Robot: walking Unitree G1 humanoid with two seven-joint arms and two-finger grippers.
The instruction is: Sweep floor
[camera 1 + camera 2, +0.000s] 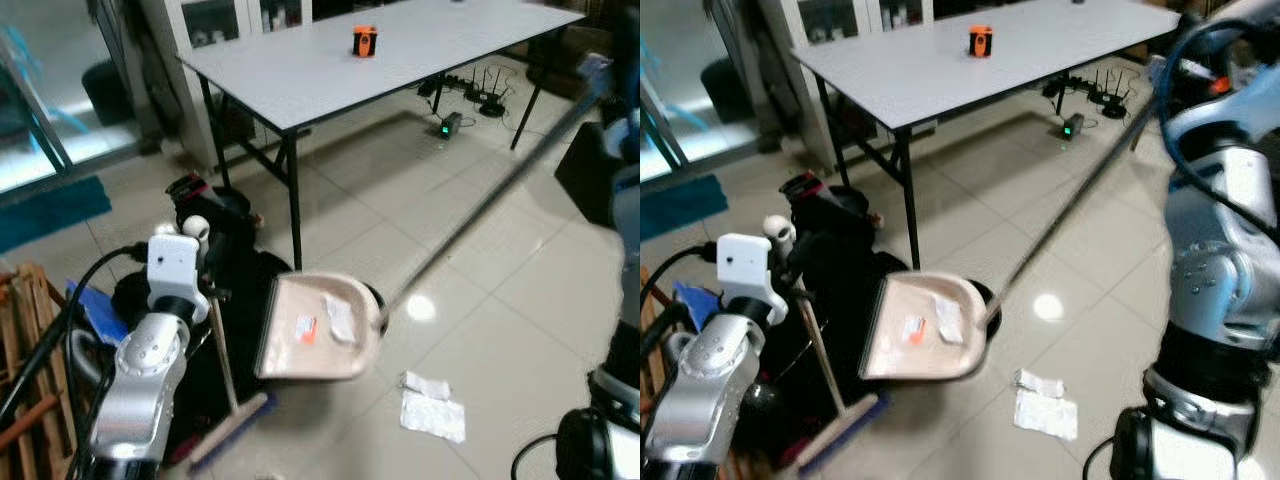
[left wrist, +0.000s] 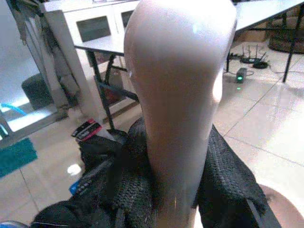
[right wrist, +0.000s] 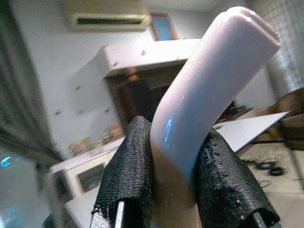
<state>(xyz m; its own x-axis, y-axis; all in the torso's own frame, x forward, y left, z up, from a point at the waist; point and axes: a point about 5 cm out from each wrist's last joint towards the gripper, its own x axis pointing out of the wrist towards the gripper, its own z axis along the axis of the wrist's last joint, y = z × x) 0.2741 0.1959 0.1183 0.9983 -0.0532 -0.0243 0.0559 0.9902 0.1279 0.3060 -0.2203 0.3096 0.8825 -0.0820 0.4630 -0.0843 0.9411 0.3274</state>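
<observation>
My left gripper (image 2: 175, 156) is shut on the top of the broom handle (image 2: 180, 71), low at the left beside my silver arm (image 1: 150, 370). The thin handle runs down to the broom head (image 1: 235, 425) on the floor. My right gripper (image 3: 173, 156) is shut on the end of the dustpan's long handle (image 1: 490, 195), high at the right. The beige dustpan (image 1: 320, 330) hangs tilted above the floor with a crumpled paper (image 1: 340, 318) and an orange scrap in it. Two white paper scraps (image 1: 432, 405) lie on the tiles just right of the pan.
A black bag or bin (image 1: 235, 270) sits behind the dustpan. Behind it stands a grey folding table (image 1: 300, 70) with an orange object (image 1: 364, 41) on it, cables and a router (image 1: 470, 95) underneath. A wooden rack (image 1: 25, 350) stands at the left.
</observation>
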